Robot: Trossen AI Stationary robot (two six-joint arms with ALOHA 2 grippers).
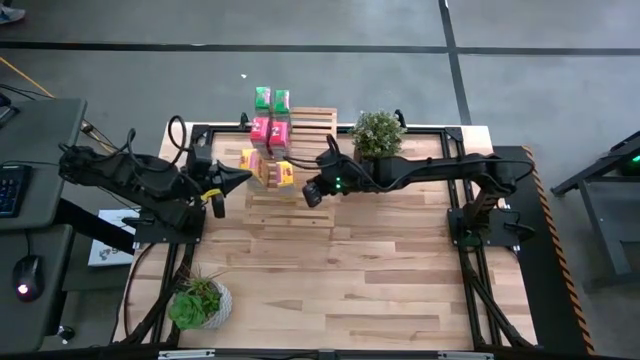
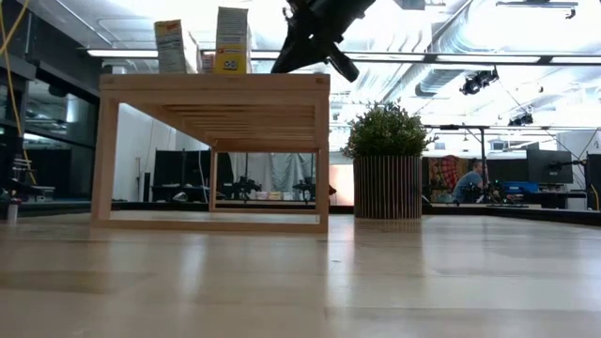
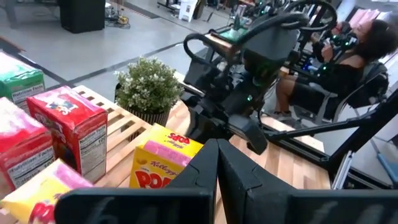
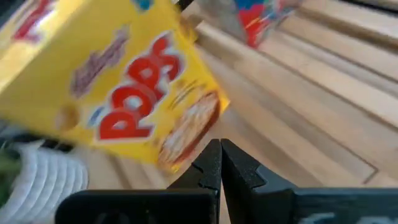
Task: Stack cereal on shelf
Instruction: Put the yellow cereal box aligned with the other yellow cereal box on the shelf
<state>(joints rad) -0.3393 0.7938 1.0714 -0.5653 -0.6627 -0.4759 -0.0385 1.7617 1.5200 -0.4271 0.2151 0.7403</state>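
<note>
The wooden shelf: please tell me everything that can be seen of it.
The shelf is a light-wood rack: a rectangular frame on four square legs, its top made of many parallel slats. It stands upright and level on the wooden table, toward the far side, left of the potted plant. Beneath the top it is open. Small cereal boxes stand on the slats: green, pink and yellow ones. Only the right gripper is near its top, but touch cannot be told.
</note>
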